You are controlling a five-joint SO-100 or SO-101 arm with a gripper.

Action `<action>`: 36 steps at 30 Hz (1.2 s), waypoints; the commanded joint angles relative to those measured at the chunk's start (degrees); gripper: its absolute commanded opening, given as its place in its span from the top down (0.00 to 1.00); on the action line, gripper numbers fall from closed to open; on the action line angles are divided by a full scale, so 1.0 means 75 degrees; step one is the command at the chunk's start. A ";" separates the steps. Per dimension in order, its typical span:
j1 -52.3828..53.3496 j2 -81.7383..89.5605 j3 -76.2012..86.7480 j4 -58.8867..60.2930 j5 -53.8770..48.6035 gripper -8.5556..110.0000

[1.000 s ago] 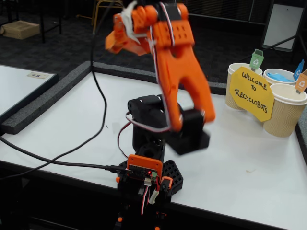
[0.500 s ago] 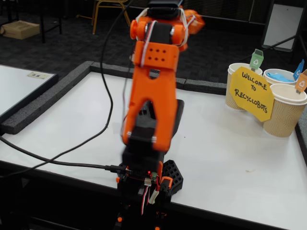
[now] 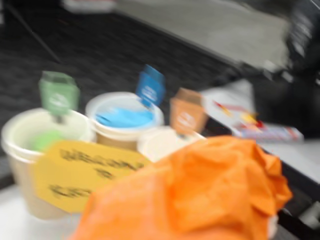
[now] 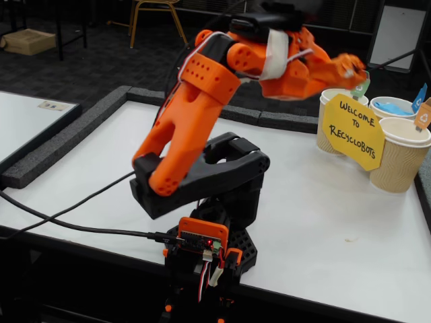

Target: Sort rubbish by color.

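Above the table (image 4: pixel 323 222), the orange wad (image 3: pixel 200 195) is seen gripped in the fingers (image 4: pixel 347 67) and carried toward three tagged cups, the delivery step apparently in hand, with a release over the orange-tagged cup (image 3: pixel 162 143) judged next.

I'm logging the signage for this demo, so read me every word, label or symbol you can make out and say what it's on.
"WELCOME TO RECYCLOBOTS": hand-lettered on the yellow paper sign in front of the tan paper cups, fixed view.
Small green tag, blue tag and orange tag above the cups: each has a pale symbol, too blurred to read.
Same yellow sign in the wrist view: lettering blurred.
Nothing else legible.
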 commanded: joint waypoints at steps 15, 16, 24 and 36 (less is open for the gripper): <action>0.0527 -0.4172 -0.2438 -0.1594 0.0281 0.93; 0.0527 -0.4746 -0.2766 -0.1723 0.0281 0.93; 0.0504 -0.9211 -0.6387 -0.2074 0.0586 0.93; 0.0504 -1.2059 -0.8437 -0.1629 0.0586 0.92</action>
